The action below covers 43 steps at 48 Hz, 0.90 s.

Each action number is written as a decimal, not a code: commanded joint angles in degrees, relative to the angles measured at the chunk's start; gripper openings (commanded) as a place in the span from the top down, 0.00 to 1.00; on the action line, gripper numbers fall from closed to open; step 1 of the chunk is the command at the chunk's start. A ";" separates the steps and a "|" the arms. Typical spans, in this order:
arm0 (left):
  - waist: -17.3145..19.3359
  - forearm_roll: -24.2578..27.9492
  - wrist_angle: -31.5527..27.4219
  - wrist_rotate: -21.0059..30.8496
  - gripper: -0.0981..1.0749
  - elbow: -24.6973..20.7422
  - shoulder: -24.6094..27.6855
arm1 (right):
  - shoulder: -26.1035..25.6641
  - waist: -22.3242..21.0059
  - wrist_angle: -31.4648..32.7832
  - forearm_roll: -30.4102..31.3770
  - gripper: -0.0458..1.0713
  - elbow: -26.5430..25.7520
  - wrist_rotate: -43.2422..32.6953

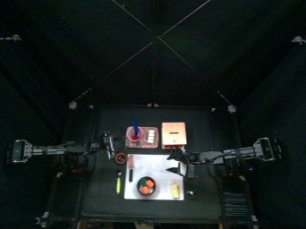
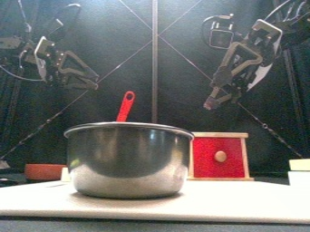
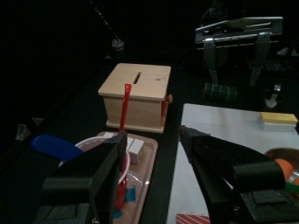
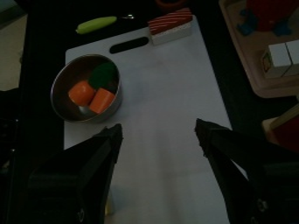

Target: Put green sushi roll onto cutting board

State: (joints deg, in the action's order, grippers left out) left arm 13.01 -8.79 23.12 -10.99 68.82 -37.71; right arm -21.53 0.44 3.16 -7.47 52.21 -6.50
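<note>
Both jaws of the right gripper (image 4: 156,150) stood wide, empty, above the cutting board (image 4: 163,96). Ahead and to one side sat the pot (image 4: 84,83), the green roll (image 4: 100,73) inside beside orange pieces. That arm looked nearer; the left gripper (image 3: 158,157), also open, hung by the tray (image 3: 100,157).

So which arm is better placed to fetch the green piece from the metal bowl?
Right, probably. The right end effector, open, hangs over the cutting board, with the bowl and green piece in its view. The left end effector faces the wooden box.

Overhead and right wrist views share the cutting board (image 1: 156,175) from above.
</note>
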 commanded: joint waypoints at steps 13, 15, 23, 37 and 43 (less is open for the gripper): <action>0.44 0.18 0.26 0.09 0.17 -0.35 0.44 | -1.49 -1.23 2.64 -7.21 0.08 -3.08 -3.08; 0.53 0.18 0.26 0.09 0.17 -0.35 0.44 | -1.58 -2.11 4.57 -8.70 0.08 -3.60 -3.87; 0.70 0.26 0.18 -0.18 0.17 -0.35 0.53 | -2.11 -3.60 14.06 -11.69 0.08 -4.22 -8.96; 1.05 2.02 0.26 -0.18 0.17 -0.09 0.53 | -4.57 -4.22 32.96 -8.79 0.08 -3.87 -29.71; 1.23 2.64 0.18 -0.26 0.17 0.79 0.53 | -6.15 -3.87 40.43 -4.13 0.08 -3.60 -40.87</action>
State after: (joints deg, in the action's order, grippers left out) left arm 14.06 -6.59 23.12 -11.07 69.79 -37.27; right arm -25.58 -3.60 38.41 -14.59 49.31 -40.96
